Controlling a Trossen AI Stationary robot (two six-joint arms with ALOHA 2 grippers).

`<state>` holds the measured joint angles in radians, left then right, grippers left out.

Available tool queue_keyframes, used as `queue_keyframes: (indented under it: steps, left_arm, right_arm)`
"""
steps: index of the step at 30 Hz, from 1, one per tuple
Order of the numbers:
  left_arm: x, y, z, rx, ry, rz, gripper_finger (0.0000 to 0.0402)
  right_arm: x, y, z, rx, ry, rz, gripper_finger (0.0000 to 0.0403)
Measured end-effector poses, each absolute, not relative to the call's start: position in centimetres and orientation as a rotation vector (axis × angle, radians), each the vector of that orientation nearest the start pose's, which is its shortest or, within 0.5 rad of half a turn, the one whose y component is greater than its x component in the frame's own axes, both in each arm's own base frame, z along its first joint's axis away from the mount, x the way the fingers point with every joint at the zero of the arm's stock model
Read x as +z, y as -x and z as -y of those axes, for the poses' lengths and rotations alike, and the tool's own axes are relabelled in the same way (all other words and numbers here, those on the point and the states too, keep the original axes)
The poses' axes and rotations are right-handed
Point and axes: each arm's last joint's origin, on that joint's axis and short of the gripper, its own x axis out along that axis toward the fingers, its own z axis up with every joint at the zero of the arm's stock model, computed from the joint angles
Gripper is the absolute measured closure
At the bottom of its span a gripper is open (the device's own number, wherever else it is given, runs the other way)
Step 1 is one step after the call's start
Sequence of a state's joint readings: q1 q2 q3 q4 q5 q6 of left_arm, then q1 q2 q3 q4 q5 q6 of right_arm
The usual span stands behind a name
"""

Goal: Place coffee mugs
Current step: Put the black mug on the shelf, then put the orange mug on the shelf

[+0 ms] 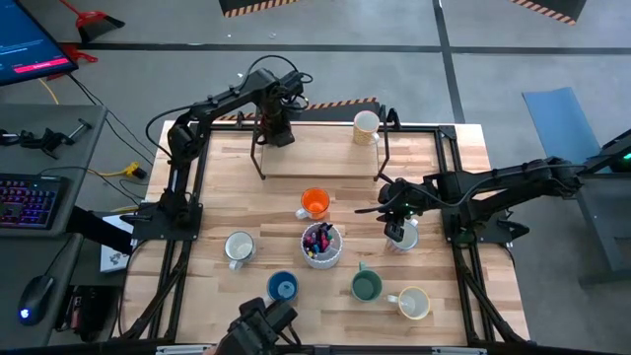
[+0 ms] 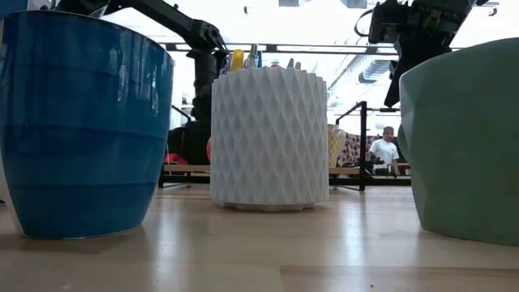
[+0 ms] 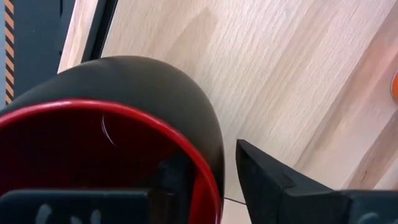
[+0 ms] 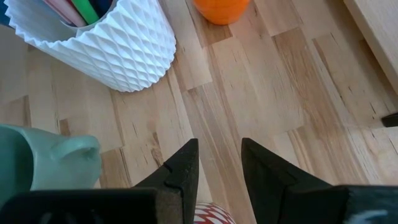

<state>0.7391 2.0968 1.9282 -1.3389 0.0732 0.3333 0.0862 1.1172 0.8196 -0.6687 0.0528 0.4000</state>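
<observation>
Wooden table (image 1: 296, 286), upper left: my left gripper (image 1: 276, 133) has let go of the dark red mug (image 3: 112, 155). Centre: orange mug (image 1: 315, 203), pen cup (image 1: 321, 245). Right: my right gripper (image 1: 399, 233), fingers slightly parted, holds nothing, above a white mug (image 1: 404, 240).

Even indoor light on the table, strong backlight in the low view.

From above, the wooden table (image 1: 325, 286) was evenly lit, with only soft, short shadows beside the mugs. In the low view the room behind was washed out by bright ceiling light; the blue mug (image 2: 81, 122) and green mug (image 2: 466, 138) stood close to the lens, large and slightly soft. Near the left gripper (image 3: 205, 186), the dark red mug (image 3: 112, 149) was blurred, its rim catching a thin highlight.
</observation>
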Motion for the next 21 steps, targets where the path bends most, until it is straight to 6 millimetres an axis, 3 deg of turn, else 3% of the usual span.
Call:
queue_keyframes:
  steps: [6, 15, 18, 21]
  left_arm:
    - [26.5, -30.5, -27.6, 0.305, 0.319, -1.433, 0.028]
    - [32.0, -29.6, -27.1, 0.409, 0.262, -1.457, 0.0281]
    - [33.9, -29.3, -26.6, 0.419, 0.326, -1.373, 0.0281]
    - [35.9, -29.2, -24.8, 0.351, 0.381, -1.279, 0.0281]
  right_arm:
    - [24.7, -21.0, -1.7, -0.157, -0.292, -0.955, 0.0302]
    - [24.7, -21.0, -1.7, -0.155, -0.287, -0.955, 0.0302]
    - [24.7, -21.0, -1.7, -0.155, -0.287, -0.956, 0.0302]
    - [24.7, -21.0, -1.7, -0.153, -0.289, -0.956, 0.0302]
